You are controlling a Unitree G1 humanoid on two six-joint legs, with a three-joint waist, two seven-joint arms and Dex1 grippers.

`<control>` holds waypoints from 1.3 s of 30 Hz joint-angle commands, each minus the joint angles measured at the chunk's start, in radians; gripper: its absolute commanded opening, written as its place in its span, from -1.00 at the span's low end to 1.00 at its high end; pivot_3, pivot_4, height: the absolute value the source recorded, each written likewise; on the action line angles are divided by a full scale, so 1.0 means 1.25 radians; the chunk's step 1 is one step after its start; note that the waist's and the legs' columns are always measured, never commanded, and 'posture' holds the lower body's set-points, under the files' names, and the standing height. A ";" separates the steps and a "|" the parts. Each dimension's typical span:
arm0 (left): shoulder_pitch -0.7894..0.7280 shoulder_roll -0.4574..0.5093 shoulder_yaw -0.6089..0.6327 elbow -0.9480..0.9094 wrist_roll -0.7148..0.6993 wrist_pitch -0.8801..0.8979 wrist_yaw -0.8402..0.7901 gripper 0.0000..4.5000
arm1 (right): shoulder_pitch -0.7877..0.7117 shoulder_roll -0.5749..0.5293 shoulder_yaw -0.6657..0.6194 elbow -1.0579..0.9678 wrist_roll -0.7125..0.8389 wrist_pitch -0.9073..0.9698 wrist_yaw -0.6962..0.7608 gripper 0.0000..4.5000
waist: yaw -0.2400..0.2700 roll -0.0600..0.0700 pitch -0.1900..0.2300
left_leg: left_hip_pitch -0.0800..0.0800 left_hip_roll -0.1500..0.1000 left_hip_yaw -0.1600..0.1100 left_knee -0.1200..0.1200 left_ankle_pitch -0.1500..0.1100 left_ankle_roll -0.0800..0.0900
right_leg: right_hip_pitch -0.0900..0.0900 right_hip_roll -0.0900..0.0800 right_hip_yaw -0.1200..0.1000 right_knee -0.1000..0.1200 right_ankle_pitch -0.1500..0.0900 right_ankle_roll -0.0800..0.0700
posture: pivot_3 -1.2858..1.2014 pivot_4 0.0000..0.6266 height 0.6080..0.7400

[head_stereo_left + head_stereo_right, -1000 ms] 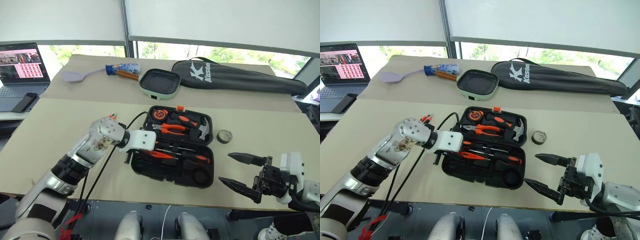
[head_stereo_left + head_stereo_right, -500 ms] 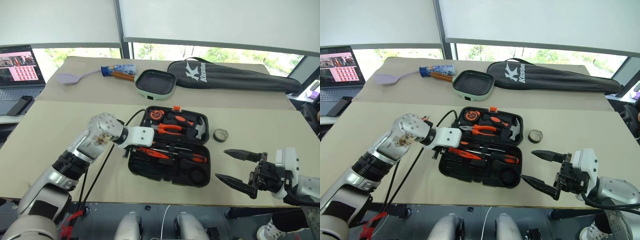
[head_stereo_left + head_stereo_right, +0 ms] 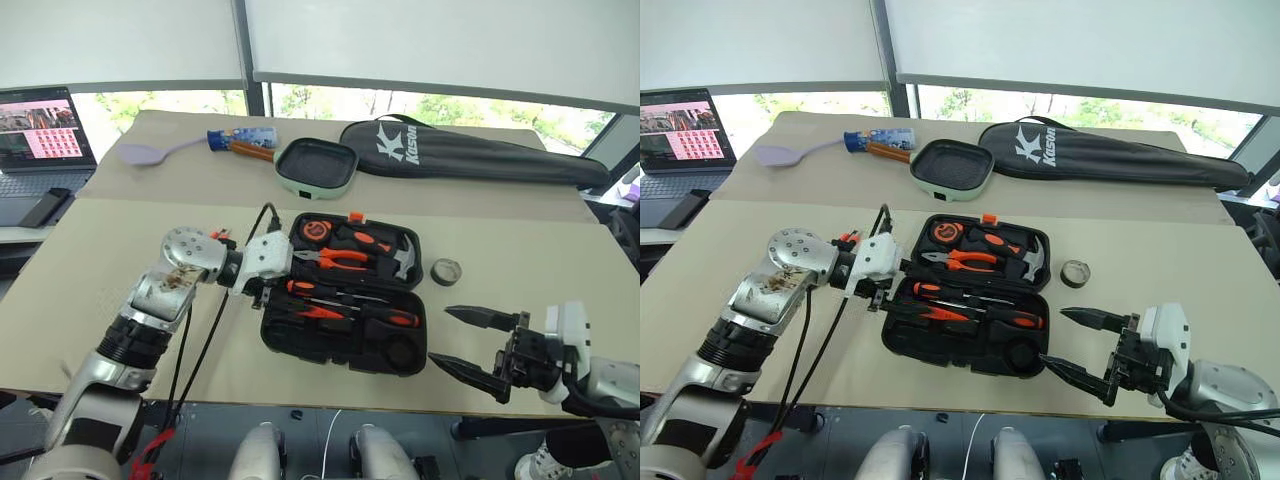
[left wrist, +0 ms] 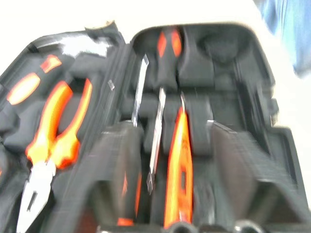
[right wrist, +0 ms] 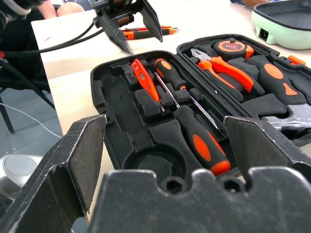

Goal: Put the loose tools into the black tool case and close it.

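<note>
Left pincer (image 5: pixel 130 25), empty, fingers slightly parted, hovers at the open black tool case's (image 3: pixel 345 352) left edge, frame centre. Its screwdrivers (image 3: pixel 372 313) lie pointing opposite ways. Right pincer (image 3: pixel 463 340) gapes wide, lower right. Tape roll (image 3: pixel 447 271) sits on the bench (image 3: pixel 90 260).

Open black tool case (image 3: pixel 345 330) on table, tape roll (image 3: pixel 447 271) beside it

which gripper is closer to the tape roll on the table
Right. The right gripper hangs open just in front of the tape roll, by the case's right end. The left gripper is across the black tool case, at its left edge.
</note>
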 commanded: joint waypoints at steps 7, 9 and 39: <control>0.045 -0.042 -0.016 0.128 0.035 -0.182 -0.003 -0.98 | 0.010 0.016 -0.014 -0.024 0.001 -0.018 -0.010 1.00 | 0.002 0.000 0.000 | -0.001 0.000 0.000 0.001 0.000 0.000 | 0.000 0.000 0.000 0.000 0.000 0.000 | 0.03 -0.52 1.00; 0.054 -0.051 -0.021 0.140 0.044 -0.203 0.002 -0.98 | 0.014 0.017 -0.016 -0.025 0.002 -0.018 -0.011 1.00 | 0.003 0.000 0.000 | -0.001 0.000 0.000 0.001 0.000 0.000 | 0.000 0.000 0.000 0.000 0.000 0.000 | 0.03 -0.52 1.00; 0.271 -0.005 0.223 -0.078 -0.101 -0.168 0.137 0.00 | 0.008 0.046 -0.037 0.044 -0.042 -0.122 -0.010 1.00 | -0.001 0.004 -0.002 | 0.002 0.001 -0.003 0.001 0.000 0.000 | 0.002 0.000 0.000 0.000 0.000 0.000 | 0.03 -0.52 1.00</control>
